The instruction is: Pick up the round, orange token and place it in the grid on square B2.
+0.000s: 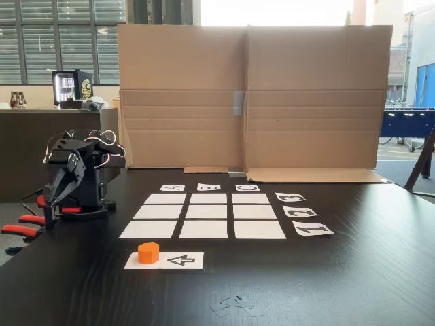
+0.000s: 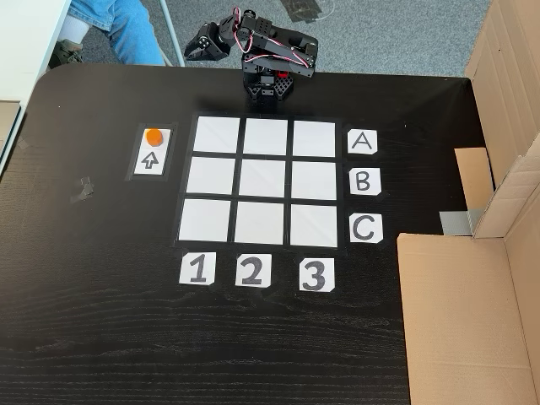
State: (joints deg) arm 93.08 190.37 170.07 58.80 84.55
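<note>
The token (image 2: 153, 136) waits on the arrow card (image 2: 152, 153), upper left, staged for pickup. Square B2 (image 2: 265, 179) lies bare. The folded arm's jaws hold nothing; they are shut.

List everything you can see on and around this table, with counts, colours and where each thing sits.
token: one, orange, on the end of the arrow card nearest the arrowhead
arrow card: one, white with black arrow, beside the grid
grid: nine white rectangles, table centre, all bare
letter cards: three, white, A B C along one grid side
number cards: three, white, 1 2 3 along another side
cardboard screen: brown, table's far edge in a fixed view
table: one, black
person's leg: blue jeans, behind the table
arm: one, black, folded at the table edge
tool: black, off the table edge
</note>
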